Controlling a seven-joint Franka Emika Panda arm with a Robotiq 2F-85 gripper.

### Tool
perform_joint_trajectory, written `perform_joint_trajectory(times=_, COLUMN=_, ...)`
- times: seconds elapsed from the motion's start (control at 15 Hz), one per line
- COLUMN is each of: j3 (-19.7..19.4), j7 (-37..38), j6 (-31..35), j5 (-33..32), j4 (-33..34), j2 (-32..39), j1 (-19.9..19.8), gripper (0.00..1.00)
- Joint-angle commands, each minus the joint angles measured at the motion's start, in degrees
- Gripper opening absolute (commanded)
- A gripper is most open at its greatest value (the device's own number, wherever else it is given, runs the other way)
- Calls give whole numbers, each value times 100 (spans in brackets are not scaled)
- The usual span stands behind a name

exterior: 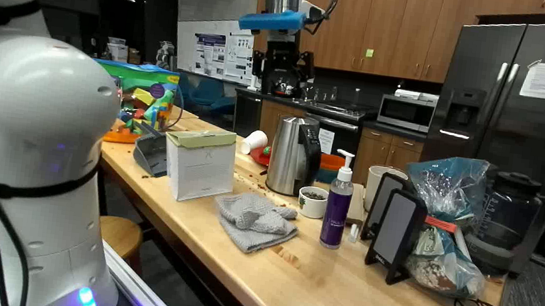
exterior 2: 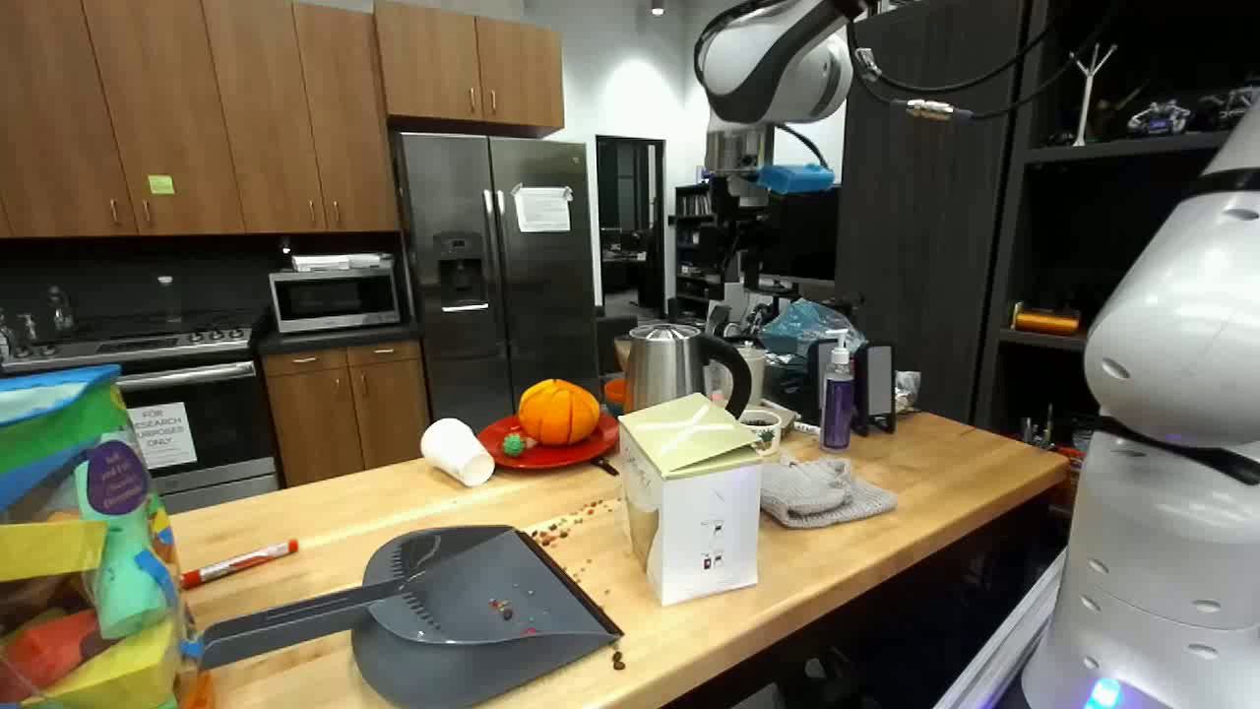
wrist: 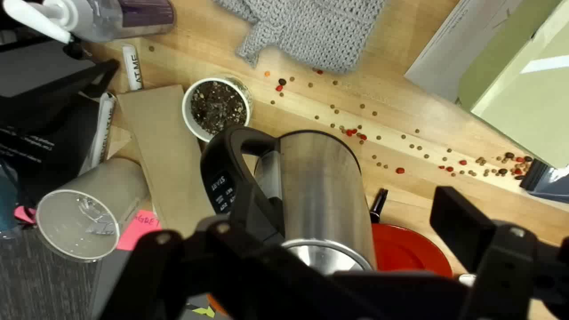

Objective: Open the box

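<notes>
The box is white with a pale green lid. It stands upright on the wooden table in both exterior views (exterior: 200, 171) (exterior 2: 691, 532). The lid lies over the top, and one edge looks slightly raised. In the wrist view part of the box (wrist: 524, 89) shows at the upper right, cut off by the frame. My gripper is high above the table, apart from the box, in both exterior views (exterior: 283, 68) (exterior 2: 733, 246). In the wrist view the gripper (wrist: 361, 213) is open with its fingers wide apart and nothing between them. The steel kettle stands well below.
The kettle (exterior: 288, 157) stands beside the box. A grey cloth (exterior: 256, 221), potted-soil cup (exterior: 312, 203), purple bottle (exterior: 335, 215) and speakers (exterior: 395, 235) are nearby. A dustpan (exterior 2: 472, 611), red plate with pumpkin (exterior 2: 558, 412), white cup (exterior 2: 458, 453) and toy bag (exterior 2: 89, 551) also stand around.
</notes>
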Motion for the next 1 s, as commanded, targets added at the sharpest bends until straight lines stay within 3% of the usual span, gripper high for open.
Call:
perform_joint_trajectory(times=0.0, j3=17, j7=-4, j6=-14, j5=7, j4=13, j2=-1, j1=-18, gripper=100)
perform_joint_trajectory(times=0.47, j3=-262, j7=-459, j6=128, j5=503, j4=-748, j2=-78, j1=-7, gripper=100)
perform_joint_trajectory(times=0.93, j3=-381, j7=-1163, j6=334, j5=1528, j4=-1404, j2=-140, j1=130, gripper=100)
